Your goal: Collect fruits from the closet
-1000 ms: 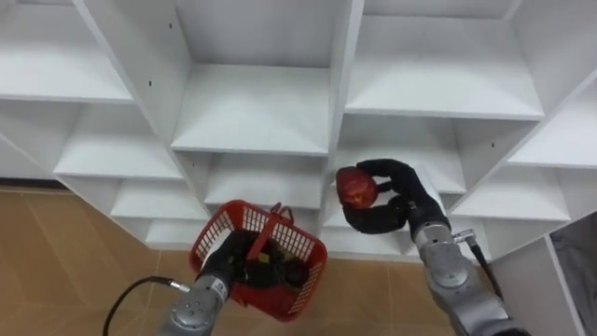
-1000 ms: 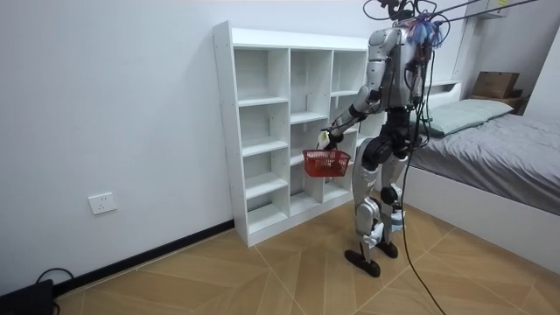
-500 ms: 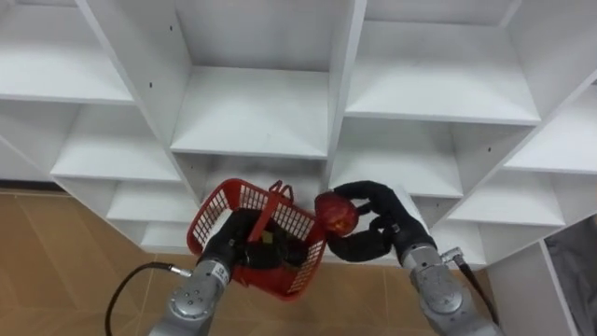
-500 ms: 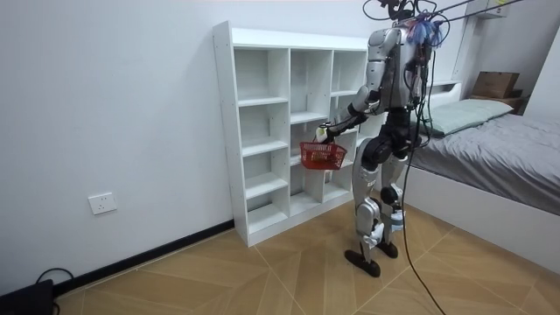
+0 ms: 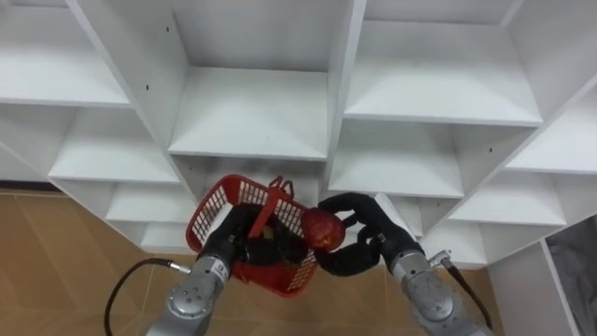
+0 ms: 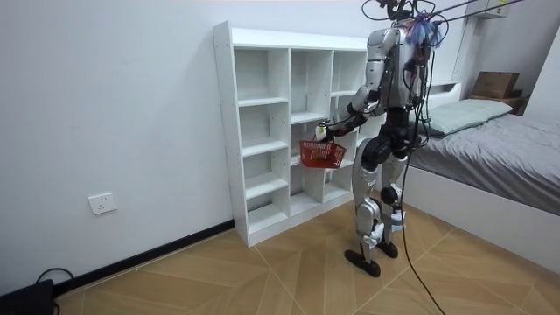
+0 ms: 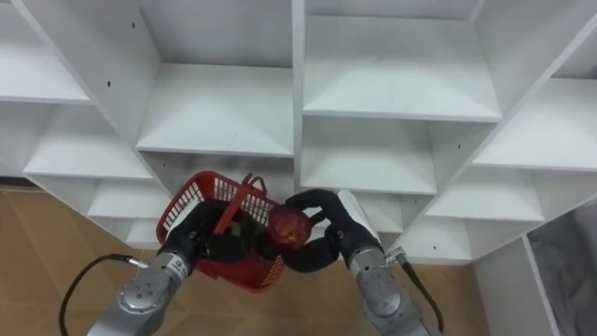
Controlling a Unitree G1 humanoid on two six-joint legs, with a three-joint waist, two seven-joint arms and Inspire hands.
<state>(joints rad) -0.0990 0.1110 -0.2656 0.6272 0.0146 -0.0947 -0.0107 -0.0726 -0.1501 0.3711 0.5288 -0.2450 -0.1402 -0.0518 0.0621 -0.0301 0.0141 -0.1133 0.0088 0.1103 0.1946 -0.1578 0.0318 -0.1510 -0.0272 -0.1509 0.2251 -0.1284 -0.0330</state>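
A red mesh basket (image 5: 211, 214) hangs in front of the white closet (image 5: 252, 112), tilted toward its shelves. My left hand (image 5: 233, 246) comes in from the lower left and is shut on the basket's handle (image 5: 268, 207). Dark items lie inside the basket, too hidden to name. My right hand (image 5: 362, 239) is curled round a red apple (image 5: 320, 227) and holds it at the basket's right rim, just above the opening. In the room view I stand upright facing the closet (image 6: 262, 131), with the basket (image 6: 320, 154) held out at waist height.
The closet's compartments (image 5: 434, 75) in front of me are bare white shelves with upright dividers. Wooden floor (image 5: 56, 261) shows below on the left. In the room view a bed (image 6: 499, 166) stands behind me at the room view's right.
My right hand has carried the apple left and down, from in front of the shelf to the basket's right rim. The basket has risen slightly toward it.
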